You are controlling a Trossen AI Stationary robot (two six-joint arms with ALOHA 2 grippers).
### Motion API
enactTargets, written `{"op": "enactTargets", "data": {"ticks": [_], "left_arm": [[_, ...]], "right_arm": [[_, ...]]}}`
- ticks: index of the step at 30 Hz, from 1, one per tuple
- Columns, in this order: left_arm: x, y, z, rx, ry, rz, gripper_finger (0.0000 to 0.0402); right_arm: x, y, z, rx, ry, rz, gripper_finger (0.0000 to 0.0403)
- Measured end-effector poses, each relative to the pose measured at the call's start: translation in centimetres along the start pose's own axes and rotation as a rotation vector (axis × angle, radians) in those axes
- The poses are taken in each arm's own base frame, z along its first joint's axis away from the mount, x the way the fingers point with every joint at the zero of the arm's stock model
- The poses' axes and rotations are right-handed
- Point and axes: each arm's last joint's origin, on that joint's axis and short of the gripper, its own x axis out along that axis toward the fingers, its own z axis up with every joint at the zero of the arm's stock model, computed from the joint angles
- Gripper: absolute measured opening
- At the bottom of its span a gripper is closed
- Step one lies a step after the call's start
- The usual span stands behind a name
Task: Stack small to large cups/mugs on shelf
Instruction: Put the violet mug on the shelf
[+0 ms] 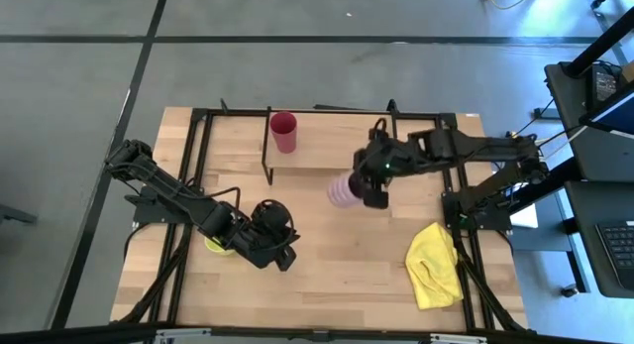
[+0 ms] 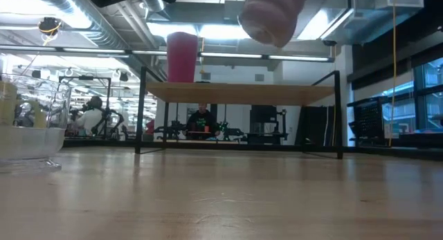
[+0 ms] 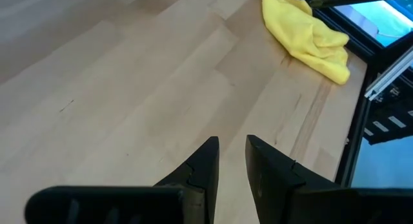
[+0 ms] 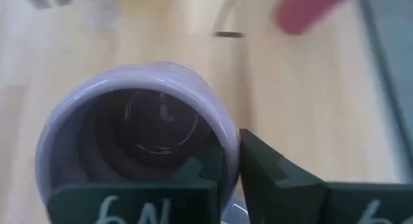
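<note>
Lilac mug (image 4: 132,130): held off the surface (image 1: 327,255), in front of the shelf (image 2: 242,93); mouth faces the right wrist camera; nothing sits inside.
Right end effector (image 1: 369,190): clamped on the lilac mug's rim.
Red cup (image 1: 284,132): upright on the shelf.
Yellow-green mug (image 1: 216,247): on the surface, mostly hidden under the left arm.
Left end effector (image 3: 232,162): narrowly parted, empty.
Writing: white handwritten marks on right end effector, one reading "6N", the other not fully readable.

A light wooden table (image 1: 327,255) carries a low shelf (image 1: 337,146) on a thin black wire frame at its far side. A red cup (image 1: 284,132) stands on the shelf's left end. A yellow cloth (image 1: 434,265) lies crumpled near the table's right edge, and a yellow-green mug (image 1: 218,246) sits toward the left.
</note>
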Motion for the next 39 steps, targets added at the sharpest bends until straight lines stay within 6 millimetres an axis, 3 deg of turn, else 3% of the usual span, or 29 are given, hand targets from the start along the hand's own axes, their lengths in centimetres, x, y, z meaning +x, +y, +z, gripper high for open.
{"op": "enactTargets", "data": {"ticks": [7, 14, 21, 27, 34, 39], "left_arm": [[0.1, 0.1, 0.2, -0.028, -0.026, 0.015, 0.0071], [0.3, 0.3, 0.6, -0.054, -0.036, 0.026, 0.0071], [0.5, 0.5, 0.8, -0.063, -0.04, 0.033, 0.0071], [0.5, 0.4, 0.8, -0.065, -0.04, 0.03, 0.0071], [0.5, 0.5, 0.8, -0.062, -0.039, 0.032, 0.0071], [0.5, 0.5, 0.8, -0.055, -0.039, 0.033, 0.0071]], "right_arm": [[0.8, -4.0, -0.6, 0.285, 0.062, -0.132, 0.0032], [3.1, -8.9, -1.5, 0.578, 0.128, -0.134, 0.0032], [5.5, -12.6, -3.1, 0.742, 0.246, -0.116, 0.0037], [5.4, -13.4, -2.9, 0.735, 0.199, -0.121, 0.0041], [3.7, -13.8, -1.6, 0.711, 0.113, -0.121, 0.0038], [3.8, -13.9, -1.7, 0.703, 0.166, -0.15, 0.0043]]}}
